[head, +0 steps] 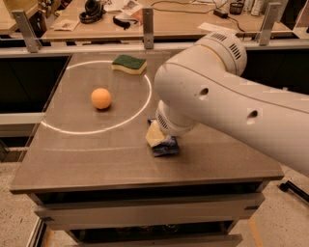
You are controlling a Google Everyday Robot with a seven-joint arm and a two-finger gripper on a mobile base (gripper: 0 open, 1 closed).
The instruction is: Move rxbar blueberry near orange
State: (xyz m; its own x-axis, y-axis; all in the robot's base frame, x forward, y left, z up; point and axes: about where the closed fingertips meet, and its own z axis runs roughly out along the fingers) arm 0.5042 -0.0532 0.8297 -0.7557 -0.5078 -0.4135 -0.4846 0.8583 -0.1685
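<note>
The orange (101, 98) sits on the left part of the brown table (87, 159), inside a white ring of light. The rxbar blueberry (166, 147), a dark blue wrapper, lies right of the table's middle, mostly hidden under my arm; its near end and a bit of its far end show. My gripper (155, 137) is down on the bar at its left side, with one cream-coloured finger (153, 135) showing. The bulky white arm covers the rest of the gripper. The bar is about a third of the table's width to the right of the orange.
A yellow sponge with a green top (129, 63) lies at the back of the table on the ring's far edge. A second bench with headphones and papers (96, 12) stands behind a rail. The table's front edge is close to the bar.
</note>
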